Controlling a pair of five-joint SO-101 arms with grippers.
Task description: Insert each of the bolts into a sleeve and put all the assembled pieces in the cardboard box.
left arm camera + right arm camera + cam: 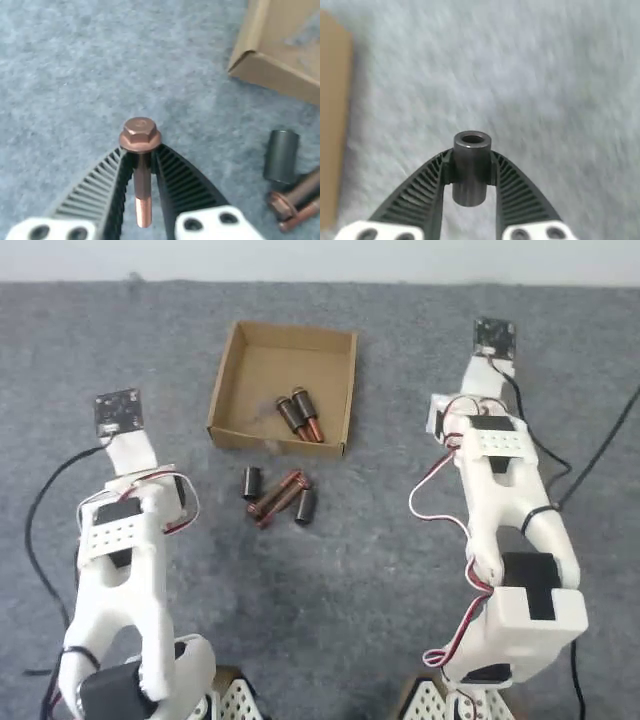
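Left wrist view: left gripper (141, 151) clamps bolt (142, 175) lengthwise, hex head outward.

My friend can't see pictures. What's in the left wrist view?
The left gripper is shut on a copper bolt, pinching its shaft just behind the head, over grey carpet. Farther off lie a dark sleeve beside two more bolts, and a corner of the cardboard box.

Copper bolt (140, 134) gleaming in the left tool (141, 152), whose ribbed fingers (107, 185) are black on white mounts; same black ribbing on the right tool (471, 161) around a dark grey sleeve (470, 182). Tan cardboard box (222, 390); inside, two pieces (298, 415), black with copper tips. Mottled grey felt desk (360, 570), white arms (125, 570) with red and white wires (428, 483).
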